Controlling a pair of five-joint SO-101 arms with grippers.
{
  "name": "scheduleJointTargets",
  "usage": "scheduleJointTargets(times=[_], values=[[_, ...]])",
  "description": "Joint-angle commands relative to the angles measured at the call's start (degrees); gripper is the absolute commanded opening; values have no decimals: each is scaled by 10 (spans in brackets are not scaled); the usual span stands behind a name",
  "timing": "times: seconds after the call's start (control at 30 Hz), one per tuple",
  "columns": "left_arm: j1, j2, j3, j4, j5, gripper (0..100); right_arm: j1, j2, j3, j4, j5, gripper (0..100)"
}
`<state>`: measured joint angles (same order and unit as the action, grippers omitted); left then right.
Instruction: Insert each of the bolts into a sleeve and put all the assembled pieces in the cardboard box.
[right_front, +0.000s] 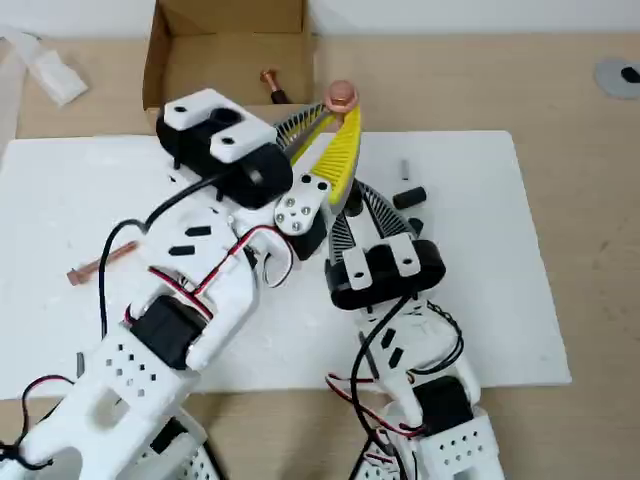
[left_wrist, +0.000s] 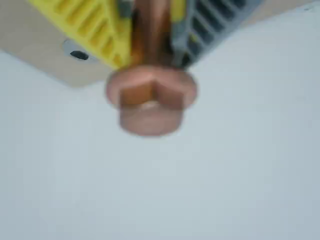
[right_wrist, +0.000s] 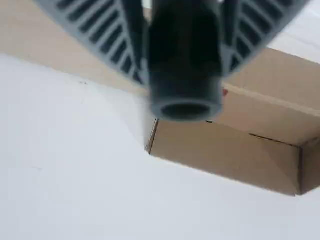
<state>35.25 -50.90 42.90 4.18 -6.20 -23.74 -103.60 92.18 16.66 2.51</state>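
Copper bolt (right_front: 341, 96), its head clear of the fingertips, clamped between the yellow and grey fingers of the left gripper (right_front: 333, 115), beside the near right corner of the cardboard box (right_front: 155, 60). Black sleeve (right_wrist: 186, 95), open end outward, pinched between the grey fingers of the right gripper (right_wrist: 185, 55), above the white board (right_front: 480, 300) just short of the box. Other stock: a second bolt (right_front: 270, 82) inside the box, a third bolt (right_front: 98, 265) on the board's left side, a loose sleeve (right_front: 408, 197) on the board beside the right arm.
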Motion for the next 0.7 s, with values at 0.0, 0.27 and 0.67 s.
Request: scheduleJointTargets(times=[0.0, 0.27, 0.67], values=[[-6, -7, 4, -22, 3, 6, -6, -65, 0, -17, 0, 10], [-11, -11, 32, -20, 38, 6, -5, -65, 2, -18, 0, 10], [-26, -12, -3, 83, 91, 6, -5, -65, 11, -19, 0, 10]])
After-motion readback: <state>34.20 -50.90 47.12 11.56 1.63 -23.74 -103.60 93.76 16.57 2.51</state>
